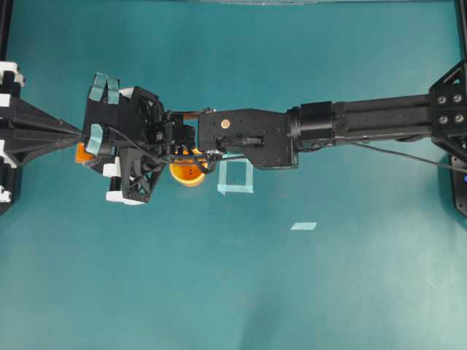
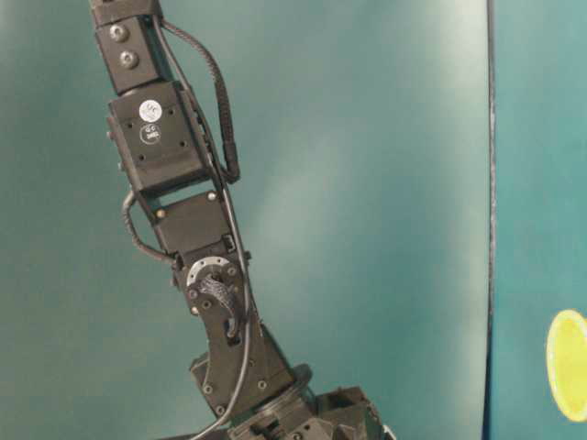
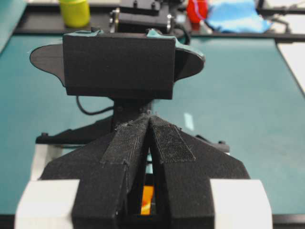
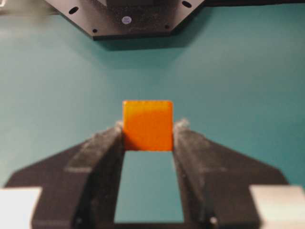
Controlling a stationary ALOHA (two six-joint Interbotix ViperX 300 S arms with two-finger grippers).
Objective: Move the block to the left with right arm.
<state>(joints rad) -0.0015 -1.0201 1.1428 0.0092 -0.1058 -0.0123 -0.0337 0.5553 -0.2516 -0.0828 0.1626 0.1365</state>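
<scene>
In the right wrist view the small orange block [image 4: 147, 125] sits squeezed between the two black fingertips of my right gripper [image 4: 148, 131], which is shut on it. From overhead, the right arm [image 1: 350, 124] stretches across the table to the far left. There its gripper [image 1: 89, 148] holds the block [image 1: 82, 154], of which only an orange corner shows. My left gripper [image 1: 73, 135] is a folded black wedge, shut, with its tip just beside the block. In the left wrist view its fingers [image 3: 131, 138] stand together, and an orange sliver [image 3: 147, 200] shows through the slit.
A yellow-orange cup [image 1: 188, 173] stands partly under the right arm's wrist. A pale tape square outline [image 1: 236, 177] lies just right of it, and a small tape strip [image 1: 303, 226] further right. The left arm's base [image 4: 133, 19] is close ahead of the right gripper.
</scene>
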